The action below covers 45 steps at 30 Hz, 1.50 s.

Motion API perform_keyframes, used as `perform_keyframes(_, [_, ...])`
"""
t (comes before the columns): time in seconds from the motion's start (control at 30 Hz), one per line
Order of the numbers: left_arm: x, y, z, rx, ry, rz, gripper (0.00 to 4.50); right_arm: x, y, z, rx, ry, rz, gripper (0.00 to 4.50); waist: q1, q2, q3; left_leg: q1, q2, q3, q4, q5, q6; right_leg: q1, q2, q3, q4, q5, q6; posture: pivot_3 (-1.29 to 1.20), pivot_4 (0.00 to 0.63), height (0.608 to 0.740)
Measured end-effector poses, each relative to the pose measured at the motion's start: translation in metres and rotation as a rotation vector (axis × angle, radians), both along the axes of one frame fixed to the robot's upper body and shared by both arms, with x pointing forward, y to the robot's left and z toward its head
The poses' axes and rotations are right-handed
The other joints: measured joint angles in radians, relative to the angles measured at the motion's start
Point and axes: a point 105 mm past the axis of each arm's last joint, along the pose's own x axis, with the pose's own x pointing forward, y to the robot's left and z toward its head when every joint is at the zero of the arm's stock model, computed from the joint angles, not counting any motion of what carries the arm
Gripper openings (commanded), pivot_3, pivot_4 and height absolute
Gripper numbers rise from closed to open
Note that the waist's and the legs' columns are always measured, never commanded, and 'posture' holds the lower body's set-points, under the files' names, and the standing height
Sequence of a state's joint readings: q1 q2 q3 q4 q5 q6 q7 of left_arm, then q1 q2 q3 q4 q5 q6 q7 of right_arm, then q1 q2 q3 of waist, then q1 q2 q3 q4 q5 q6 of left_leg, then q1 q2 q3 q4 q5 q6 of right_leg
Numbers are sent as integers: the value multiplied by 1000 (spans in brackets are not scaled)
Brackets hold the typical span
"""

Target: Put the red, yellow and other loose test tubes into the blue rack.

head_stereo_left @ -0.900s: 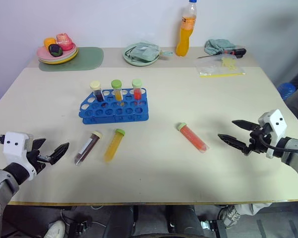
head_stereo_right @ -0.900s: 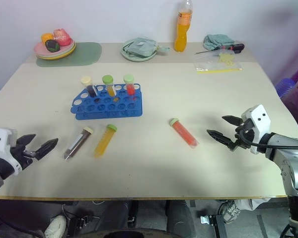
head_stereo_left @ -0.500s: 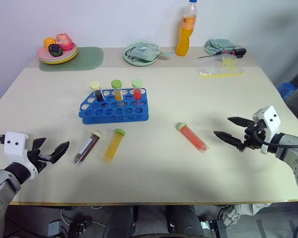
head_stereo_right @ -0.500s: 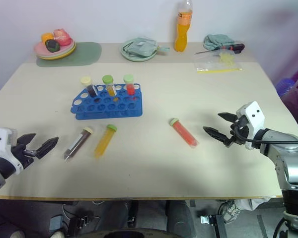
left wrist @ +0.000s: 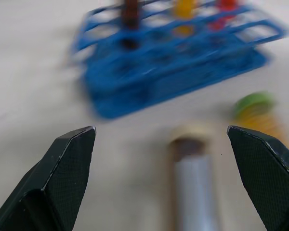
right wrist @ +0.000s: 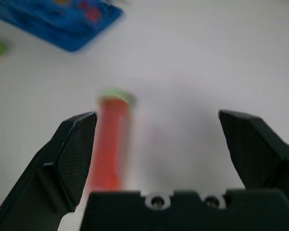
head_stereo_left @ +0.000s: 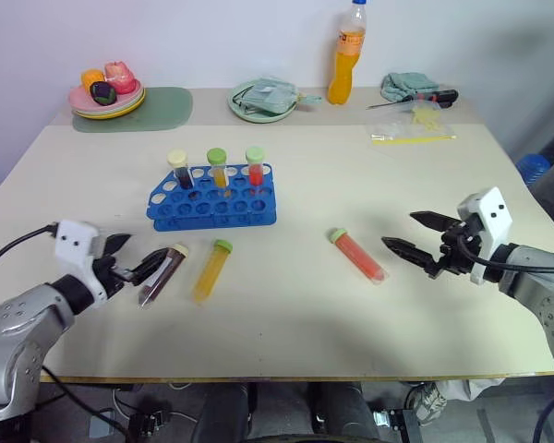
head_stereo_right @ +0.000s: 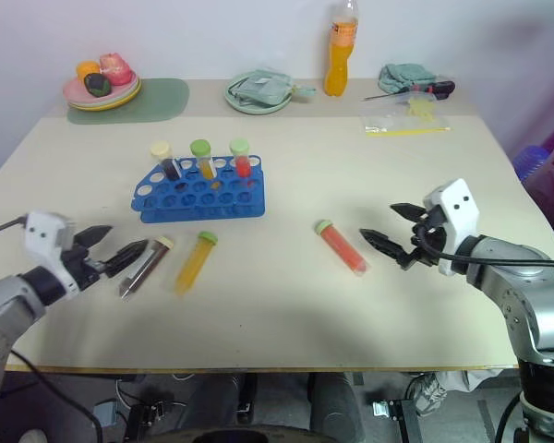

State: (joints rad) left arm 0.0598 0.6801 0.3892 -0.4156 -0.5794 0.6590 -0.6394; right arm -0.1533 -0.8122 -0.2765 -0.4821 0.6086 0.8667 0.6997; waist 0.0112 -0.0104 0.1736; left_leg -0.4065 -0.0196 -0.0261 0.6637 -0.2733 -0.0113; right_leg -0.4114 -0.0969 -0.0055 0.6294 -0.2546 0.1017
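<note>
Blue rack (head_stereo_left: 212, 197) stands mid-desk (head_stereo_left: 351, 166) with three capped tubes upright in its back row. Three loose tubes lie flat in front of it: dark tube (head_stereo_left: 162, 274), yellow tube (head_stereo_left: 210, 269), red tube (head_stereo_left: 357, 255).

Left gripper (head_stereo_left: 138, 268) has its fingers spread wide, one tip just beside the dark tube's capped end, nothing held. Right gripper (head_stereo_left: 414, 245) likewise spread and empty, just short of the red tube.

Step in hand, as judged: approach to grasp. To do it well, centre each tube between the fingers — the red tube sits off to one side in the right wrist view — and close on the body below the cap so it can be tipped upright over a free hole.

Hard to make out: both wrist views are blurred; the dark tube's contents and which rack holes are free cannot be read with certainty.
</note>
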Motion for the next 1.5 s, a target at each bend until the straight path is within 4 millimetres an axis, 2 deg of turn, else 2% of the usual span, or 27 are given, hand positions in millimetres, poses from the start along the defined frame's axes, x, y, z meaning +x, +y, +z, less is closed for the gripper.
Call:
perform_keyframes(0.1, [-6,-31,0,65,22,-219,4500,-11,27,6,-111,59,74,4451,-4,1,0,0,0,0,0,0,0,-1,0,0,0,0,0,0,150,740])
perform_keyframes(0.2, [-17,-63,-7,108,48,-439,4500,-12,58,11,-108,157,108,4451,-9,0,0,0,1,0,0,0,0,-1,0,0,0,1,-2,0,150,740])
perform_keyframes(0.3, [-26,-91,-11,122,40,-621,4500,-3,74,-2,-168,259,51,4451,-2,0,0,-2,0,0,0,0,0,-3,0,0,0,1,-2,0,150,740])
perform_keyframes(0.47, [-39,-118,-25,147,53,-792,4500,34,60,-19,-219,343,-186,4451,-1,1,0,-6,-4,2,0,-1,3,-7,-4,1,0,1,-2,0,150,740])
perform_keyframes(0.6, [-44,-126,-29,146,51,-823,4500,50,47,-22,-246,381,-292,4451,-6,1,0,-8,-3,2,-1,-2,3,-9,-1,0,0,2,-1,0,150,740])
perform_keyframes(0.77, [-46,-127,-31,138,45,-816,4500,49,47,-37,-239,487,-298,4451,-13,1,0,-8,-3,3,-1,-1,4,-9,2,0,1,3,2,0,150,740])
perform_keyframes(0.9, [-49,-129,-33,129,45,-807,4500,46,44,-38,-291,536,-291,4451,-24,1,0,-8,-3,3,0,-2,4,-9,2,-1,2,3,2,0,150,740])
perform_keyframes(1.07, [-50,-128,-36,138,50,-797,4500,41,39,-49,-364,605,-309,4451,-25,1,1,-8,-2,3,0,-2,4,-9,4,-1,2,3,3,0,150,740])
perform_keyframes(1.17, [-49,-129,-36,136,44,-789,4500,39,42,-46,-384,608,-294,3717,-25,1,0,-8,-1,3,0,-2,4,-9,4,-1,2,3,3,0,150,740])
perform_keyframes(1.37, [-48,-131,-36,120,37,-779,4500,40,42,-47,-407,606,-307,855,-24,1,1,-8,-1,3,0,-2,4,-9,4,-1,2,3,3,0,150,740])
perform_keyframes(1.5, [-47,-128,-37,116,41,-751,4500,40,57,-30,-365,538,-236,855,-25,1,1,-8,0,3,0,-2,4,-9,5,0,2,3,3,0,150,740])
